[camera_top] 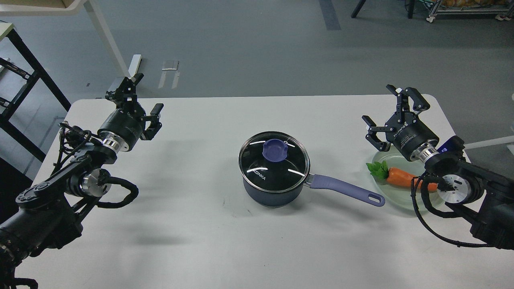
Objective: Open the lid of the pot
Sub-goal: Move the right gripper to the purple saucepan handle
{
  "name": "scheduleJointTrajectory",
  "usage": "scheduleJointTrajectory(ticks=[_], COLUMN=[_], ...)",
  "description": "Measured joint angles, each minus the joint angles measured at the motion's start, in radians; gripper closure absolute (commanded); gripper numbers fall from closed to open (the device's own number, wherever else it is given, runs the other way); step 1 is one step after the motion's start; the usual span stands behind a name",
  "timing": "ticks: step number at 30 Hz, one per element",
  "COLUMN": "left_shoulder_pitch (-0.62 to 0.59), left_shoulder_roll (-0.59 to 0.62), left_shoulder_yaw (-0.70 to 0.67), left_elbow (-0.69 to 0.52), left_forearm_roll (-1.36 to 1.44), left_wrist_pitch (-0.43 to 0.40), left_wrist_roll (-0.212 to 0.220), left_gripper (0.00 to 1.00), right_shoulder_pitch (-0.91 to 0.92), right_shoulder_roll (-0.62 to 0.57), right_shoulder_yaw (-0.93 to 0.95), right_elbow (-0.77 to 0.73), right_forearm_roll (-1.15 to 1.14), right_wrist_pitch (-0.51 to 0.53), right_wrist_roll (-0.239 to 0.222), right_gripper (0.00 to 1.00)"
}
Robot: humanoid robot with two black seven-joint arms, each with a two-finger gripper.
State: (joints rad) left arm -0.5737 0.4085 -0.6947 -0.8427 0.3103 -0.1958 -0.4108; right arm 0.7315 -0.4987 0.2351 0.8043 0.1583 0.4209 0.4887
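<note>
Dark navy saucepan mid white table, clear glass lid seated on it, left gripper and right gripper flanking the saucepan well apart, both jaws spread, empty

White table with rounded corners is filling the lower frame, sitting on grey floor. White table leg is angling down at upper left, black metal frame standing at far left. Wheeled cart is showing at upper right. Darker floor strip is running along top centre. Even light, soft shadows.
</note>
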Motion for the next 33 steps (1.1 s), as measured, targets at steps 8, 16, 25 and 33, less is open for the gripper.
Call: scheduleJointTrajectory(ticks=[8,16,25,33], left_shoulder_pitch=[0.004,-0.014,-0.027,-0.028], left_shoulder_roll=[0.017,0.079,0.096,0.100], left_shoulder_yaw=[0.000,0.011,0.011,0.011], left_elbow=[-0.002,-0.001,-0.073,-0.113], left_forearm_roll=[-0.001,-0.002,0.000,0.010], left_wrist_pitch=[-0.003,-0.054,-0.084,-0.072], left_wrist_roll=[0.000,-0.003,-0.009,-0.009], left_gripper=[0.01,0.01,0.01,0.01], right_shoulder_pitch=[0.004,0.060,0.317,0.542], right_shoulder_roll=[-0.014,-0.233,-0.439,-0.474], right_shoulder_yaw=[0.003,0.016,0.028,-0.226], right_elbow=[0.029,0.234,0.531,0.749], right_forearm_roll=[-0.010,-0.215,-0.876,-1.545], right_wrist_pitch=[0.001,-0.003,-0.045,-0.099], right_wrist_roll=[0.000,0.000,0.000,0.000], right_gripper=[0.00,0.00,0.00,0.00])
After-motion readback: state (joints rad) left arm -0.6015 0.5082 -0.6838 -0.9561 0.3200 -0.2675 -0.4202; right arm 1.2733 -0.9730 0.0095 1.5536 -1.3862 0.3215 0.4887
